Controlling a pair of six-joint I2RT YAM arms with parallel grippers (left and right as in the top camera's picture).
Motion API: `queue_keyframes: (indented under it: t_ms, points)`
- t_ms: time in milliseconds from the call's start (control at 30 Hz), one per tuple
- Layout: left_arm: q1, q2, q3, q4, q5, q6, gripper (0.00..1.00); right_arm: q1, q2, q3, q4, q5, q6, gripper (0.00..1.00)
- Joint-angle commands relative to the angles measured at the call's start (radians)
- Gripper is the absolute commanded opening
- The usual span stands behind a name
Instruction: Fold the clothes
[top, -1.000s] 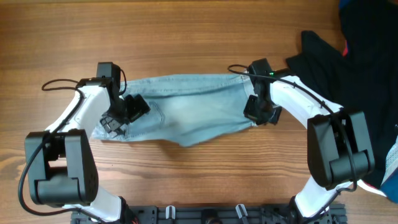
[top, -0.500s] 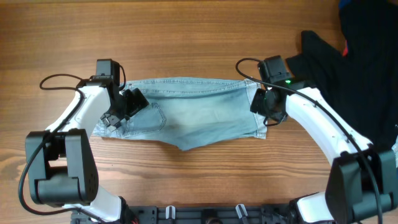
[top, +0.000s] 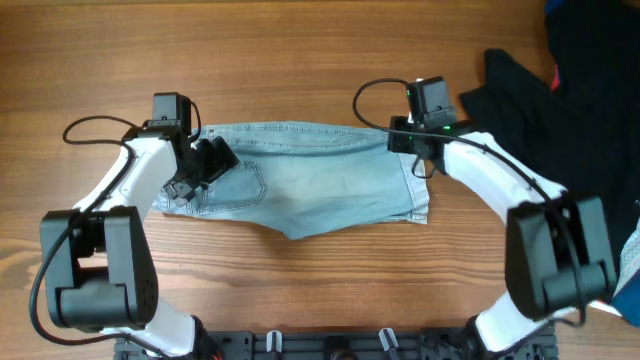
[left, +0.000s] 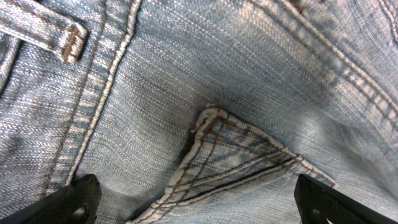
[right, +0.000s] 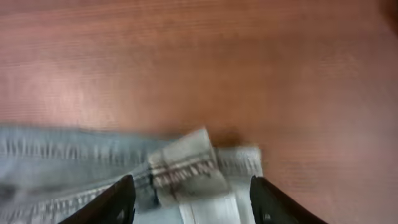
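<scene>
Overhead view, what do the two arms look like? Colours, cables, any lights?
Both arms have white curved links and boxy black joint housings. The left arm and the right arm each carry a thin black cable looping off the wrist. A small green light glows on the right wrist. The gripper fingers are black.

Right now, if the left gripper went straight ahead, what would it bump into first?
Probably the light-blue denim, at the stitched pocket corner between the left gripper's open fingers, though depth is unclear.
</scene>
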Motion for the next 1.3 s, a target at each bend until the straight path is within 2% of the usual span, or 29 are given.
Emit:
queue_keyframes:
  t_ms: [0,33,100,133,167,200,233,267,300,333,467,533,600,733,767,800,833,867,967,1067,1167,1267]
  points:
    - [0.004,0.018,-0.003,0.003,0.013,0.011,1.0,-0.002,0.056,0.002,0.042,-0.012,-0.041,0.53]
    - [0.004,0.018,-0.003,0.003,0.013,0.011,1.0,-0.002,0.056,0.003,0.036,-0.011,-0.042,0.32]
    - [0.004,0.018,-0.003,0.004,0.013,0.011,1.0,-0.002,0.055,0.003,0.026,-0.011,-0.041,0.13]
    - [0.004,0.018,-0.003,0.004,0.013,0.011,1.0,-0.002,0.055,0.003,0.022,-0.011,-0.041,0.07]
    - [0.004,0.018,-0.003,0.004,0.013,0.011,1.0,-0.002,0.055,0.003,0.018,-0.011,-0.042,0.06]
    - [0.004,0.018,-0.003,0.003,0.013,0.011,1.0,-0.003,0.055,0.003,0.019,-0.01,-0.042,0.11]
    - [0.005,0.018,-0.003,0.003,0.013,0.011,1.0,-0.002,0.055,0.003,0.024,0.001,-0.041,0.32]
    - [0.004,0.018,-0.004,0.0,0.013,0.011,1.0,-0.003,0.055,0.003,0.026,0.012,-0.043,0.3]
    - [0.004,0.018,-0.004,0.0,0.013,0.011,1.0,-0.003,0.055,0.003,0.021,0.011,-0.046,0.23]
    - [0.005,0.018,-0.004,0.0,0.013,0.011,1.0,-0.003,0.055,0.003,0.01,0.011,-0.048,0.04]
    - [0.005,0.018,-0.004,0.0,0.013,0.011,1.0,-0.007,0.055,0.004,-0.032,0.059,-0.004,0.04]
    - [0.005,0.018,-0.004,0.0,0.013,0.012,1.0,-0.008,0.031,0.005,-0.154,0.218,0.158,0.04]
    - [0.005,0.018,-0.004,0.0,0.013,0.011,1.0,-0.008,-0.009,0.005,-0.221,0.295,0.224,0.04]
    - [0.004,0.018,-0.004,0.0,0.013,0.011,1.0,-0.008,-0.039,0.005,-0.212,0.291,0.22,0.04]
    - [0.005,0.018,-0.003,0.0,0.013,0.011,1.0,-0.008,-0.037,0.005,-0.19,0.228,0.191,0.04]
    - [0.005,0.018,-0.003,0.005,0.013,0.011,1.0,-0.008,-0.037,0.005,-0.165,0.142,0.124,0.04]
    - [0.005,0.01,0.004,0.024,0.03,0.012,1.0,-0.007,-0.037,0.005,-0.131,-0.01,-0.001,0.05]
    - [0.005,0.0,0.017,0.031,0.044,0.013,1.0,-0.007,-0.037,0.005,-0.122,-0.068,-0.052,0.08]
    - [0.005,-0.034,0.047,0.117,0.058,0.016,1.0,-0.008,-0.037,0.005,-0.127,-0.05,-0.02,0.13]
    - [0.005,-0.035,0.048,0.211,0.061,0.016,1.0,-0.008,-0.037,0.005,-0.202,-0.007,0.109,0.05]
    - [0.005,-0.108,0.074,0.201,0.082,0.1,1.0,-0.008,-0.086,0.008,-0.234,0.003,0.111,0.05]
    - [0.017,-0.21,0.075,0.13,-0.061,0.136,1.0,-0.008,-0.182,0.011,-0.276,-0.012,0.117,0.06]
